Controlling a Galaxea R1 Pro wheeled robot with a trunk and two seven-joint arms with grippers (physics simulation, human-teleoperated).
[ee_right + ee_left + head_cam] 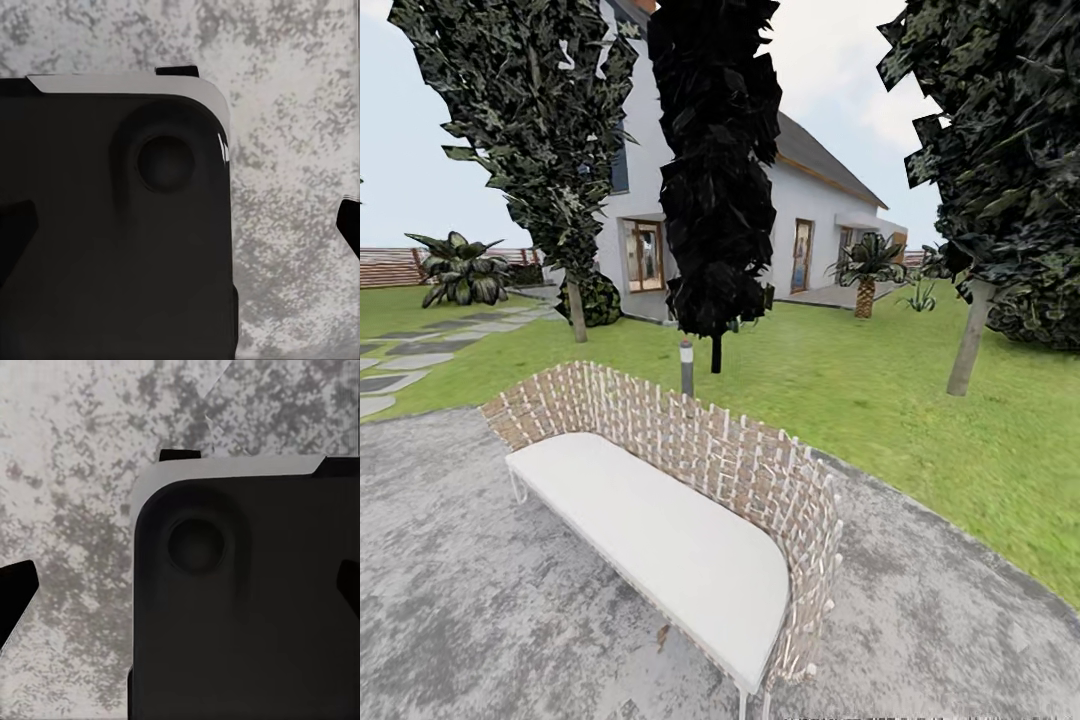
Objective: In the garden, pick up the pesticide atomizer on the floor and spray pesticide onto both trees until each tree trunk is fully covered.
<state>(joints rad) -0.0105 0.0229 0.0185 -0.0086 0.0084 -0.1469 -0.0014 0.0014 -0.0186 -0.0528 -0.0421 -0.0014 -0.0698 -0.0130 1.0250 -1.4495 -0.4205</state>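
A wicker bench (pixel 690 520) with a white seat cushion stands on mottled grey paving (pixel 470 600). Behind the bench lies a green lawn (pixel 860 390), then a white house (pixel 810 215) with a grey roof. A near-black conifer (pixel 715 170) rises just behind the bench under pale sky.

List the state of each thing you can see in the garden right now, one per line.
Bench: upright on the grey paving, seat bare.
Left tree: standing, trunk leaning slightly.
Right tree: standing on the grass, trunk tilted.
Dark conifer: upright behind the bench.
Bollard: upright.
Left gripper: open.
Right gripper: open.
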